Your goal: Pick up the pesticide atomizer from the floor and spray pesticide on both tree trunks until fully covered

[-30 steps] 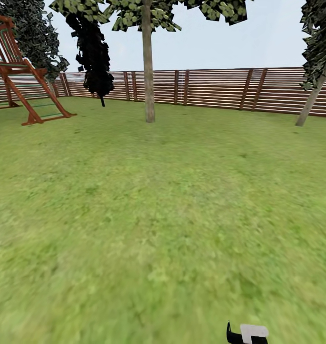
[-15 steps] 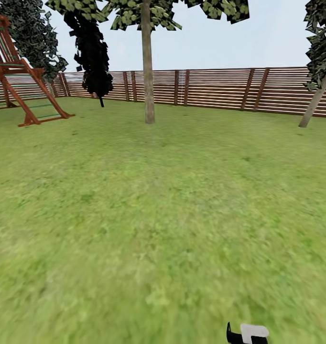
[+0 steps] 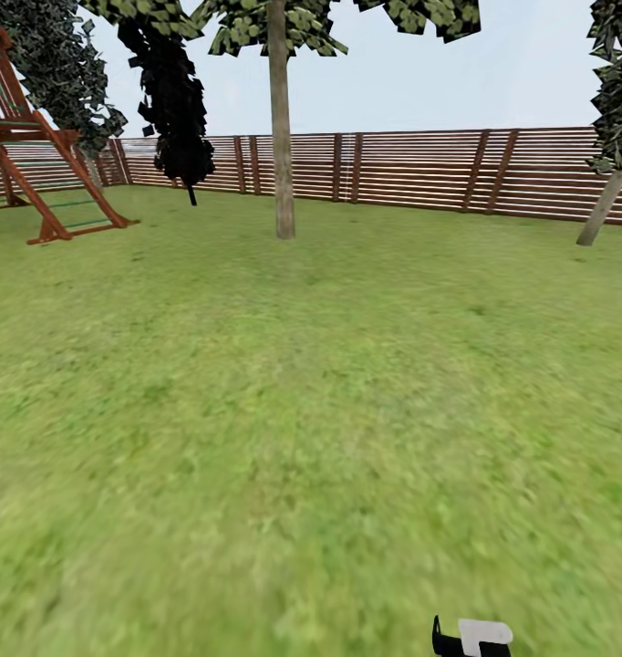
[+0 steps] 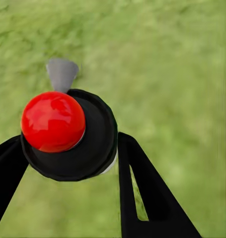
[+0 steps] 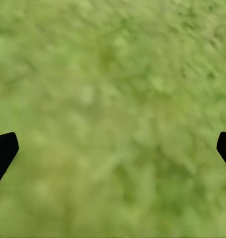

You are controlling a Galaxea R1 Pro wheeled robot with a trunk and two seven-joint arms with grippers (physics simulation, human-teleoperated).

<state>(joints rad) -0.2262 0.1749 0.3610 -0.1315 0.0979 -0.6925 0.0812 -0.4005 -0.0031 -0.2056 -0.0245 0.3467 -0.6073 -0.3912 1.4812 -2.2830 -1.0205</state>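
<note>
1. No text, label print, brand, number or sign can be read anywhere in these pictures.
2. The pesticide atomizer [image 4: 68, 136], seen in the left wrist view from above its red top, shows no lettering; its label is hidden from this angle.
3. The brown slatted fence [image 3: 420, 169] in the head view carries no sign or number.
</note>
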